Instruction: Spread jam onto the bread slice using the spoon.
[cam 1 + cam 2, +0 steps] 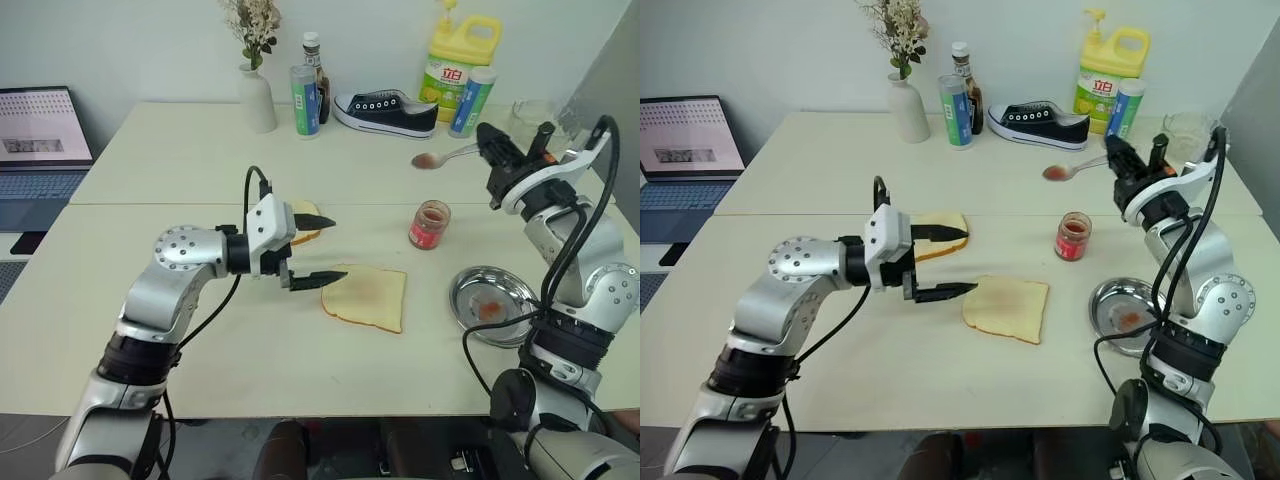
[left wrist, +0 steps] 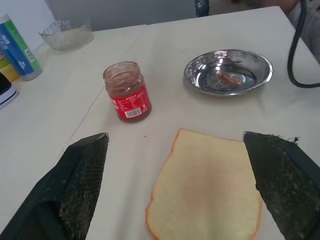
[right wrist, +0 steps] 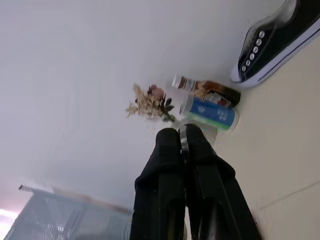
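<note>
Right claw [image 1: 487,141] clamped on spoon [image 1: 445,157], raised far-right of jam jar [image 1: 430,224]; left claw [image 1: 322,248] wide open, bread slice [image 1: 366,296] just beside; left wrist view reveals jar's barcode label.

Office-like room: laptop [image 1: 40,140] beside plain tables [image 1: 180,150].

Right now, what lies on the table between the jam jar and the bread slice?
Nothing: in the left wrist view, bare table separates the jam jar from the bread slice.
</note>
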`<state>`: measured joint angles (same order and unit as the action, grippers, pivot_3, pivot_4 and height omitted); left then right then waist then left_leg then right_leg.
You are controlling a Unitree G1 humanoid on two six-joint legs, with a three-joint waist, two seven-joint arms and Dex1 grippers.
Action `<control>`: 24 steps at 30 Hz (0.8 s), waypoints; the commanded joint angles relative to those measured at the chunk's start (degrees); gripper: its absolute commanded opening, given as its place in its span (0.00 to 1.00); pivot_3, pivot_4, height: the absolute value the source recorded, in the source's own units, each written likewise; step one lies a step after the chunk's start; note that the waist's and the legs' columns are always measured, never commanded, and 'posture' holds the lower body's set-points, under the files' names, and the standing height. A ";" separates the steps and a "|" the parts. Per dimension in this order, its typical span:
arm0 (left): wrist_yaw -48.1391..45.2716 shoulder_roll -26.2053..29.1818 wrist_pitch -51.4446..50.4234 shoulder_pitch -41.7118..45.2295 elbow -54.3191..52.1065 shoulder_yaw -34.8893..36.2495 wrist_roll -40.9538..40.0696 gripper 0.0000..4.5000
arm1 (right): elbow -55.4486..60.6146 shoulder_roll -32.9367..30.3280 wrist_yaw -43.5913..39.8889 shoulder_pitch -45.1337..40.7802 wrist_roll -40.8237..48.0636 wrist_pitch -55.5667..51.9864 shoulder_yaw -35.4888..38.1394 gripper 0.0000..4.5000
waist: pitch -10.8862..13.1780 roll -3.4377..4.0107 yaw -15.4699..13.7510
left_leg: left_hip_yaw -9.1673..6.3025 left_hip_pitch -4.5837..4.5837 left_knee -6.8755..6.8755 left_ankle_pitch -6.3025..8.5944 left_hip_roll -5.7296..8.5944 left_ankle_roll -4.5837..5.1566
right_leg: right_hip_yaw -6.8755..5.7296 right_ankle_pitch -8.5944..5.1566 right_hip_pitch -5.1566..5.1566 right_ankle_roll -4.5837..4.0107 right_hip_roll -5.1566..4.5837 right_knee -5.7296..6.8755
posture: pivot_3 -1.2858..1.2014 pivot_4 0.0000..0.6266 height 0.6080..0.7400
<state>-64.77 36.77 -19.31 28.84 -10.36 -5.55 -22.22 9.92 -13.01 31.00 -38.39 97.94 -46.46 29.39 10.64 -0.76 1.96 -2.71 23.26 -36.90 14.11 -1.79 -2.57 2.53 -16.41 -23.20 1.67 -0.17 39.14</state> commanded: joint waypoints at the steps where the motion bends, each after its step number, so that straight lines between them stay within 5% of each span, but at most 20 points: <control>1: -1.39 2.91 -1.88 -4.04 -6.49 2.72 -3.46 1.00 | 8.76 -2.60 0.49 3.14 6.78 -2.77 -7.54 0.01 | 0.00 0.00 0.02 | -0.01 0.02 0.00 0.00 -0.01 0.00 | -0.01 0.00 -0.01 0.00 0.00 -0.01 | 0.52 0.24 1.00; 9: -0.97 7.05 1.25 -11.32 -9.53 1.46 0.06 1.00 | 16.82 -11.26 -10.53 9.97 -4.81 -6.14 -20.03 0.01 | 0.00 0.00 -0.08 | -0.08 0.05 -0.06 0.00 0.01 0.00 | -0.04 -0.01 0.00 -0.01 0.00 -0.04 | 0.52 0.24 1.00; 15: 1.53 5.61 1.30 -13.66 -10.61 0.87 0.71 1.00 | 21.89 -17.62 -23.74 12.32 -27.89 -4.92 -31.90 0.01 | 0.00 -0.01 -0.15 | -0.10 0.05 -0.05 0.00 0.01 0.00 | -0.08 -0.01 0.00 -0.01 0.01 -0.06 | 0.52 0.24 1.00; 24: 4.61 4.40 0.79 -14.46 -11.37 0.52 1.28 1.00 | 21.37 -17.54 -34.70 14.35 -46.94 -0.40 -39.36 0.01 | -0.01 -0.04 -0.15 | -0.10 0.05 -0.07 0.00 0.01 0.00 | -0.08 -0.01 -0.01 0.00 0.01 -0.06 | 0.52 0.24 1.00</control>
<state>-60.71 41.23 -18.65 14.25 -19.70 -5.40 -20.92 29.48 -30.61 -1.72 -23.68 53.08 -48.77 -10.42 10.63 -0.80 1.81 -2.82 23.31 -36.97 14.11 -1.78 -2.57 2.45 -16.42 -23.21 1.67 -0.15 39.08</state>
